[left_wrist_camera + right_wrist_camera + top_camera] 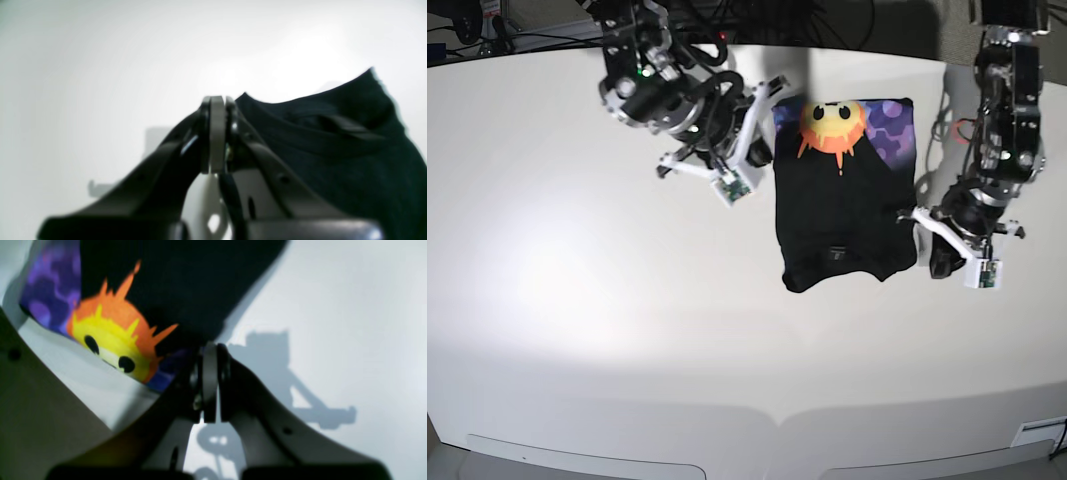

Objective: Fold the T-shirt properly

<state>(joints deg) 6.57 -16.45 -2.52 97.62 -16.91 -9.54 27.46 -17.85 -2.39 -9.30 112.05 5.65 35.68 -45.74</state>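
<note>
Both grippers are up for inspection, and the count is simple: two arms, two grippers, one T-shirt, one white table. Left gripper, seen close in its wrist view, has its jaws pressed flat together with no cloth between them, and it is moving in the air near the collar end of the T-shirt, the neckline curving off to the right of the fingertips. Right gripper shows the same story in its own view: jaws together, pinching nothing, moving through the air near the edge of the garment where the sun-face print peeks out in orange and yellow against purple. From the base view, the T-shirt lies as a folded, roughly rectangular bundle on the table, in the far half and right of centre, between the two arms. Its long axis runs from the far edge of the table toward the near edge. The printed end, sun-face showing, points away toward the far side; the plain black end with the collar and a small neck label points toward the near side. Right gripper is moving by the far left corner of the bundle, left gripper by the near right corner, each well above the table and neither one clutching it.
</note>
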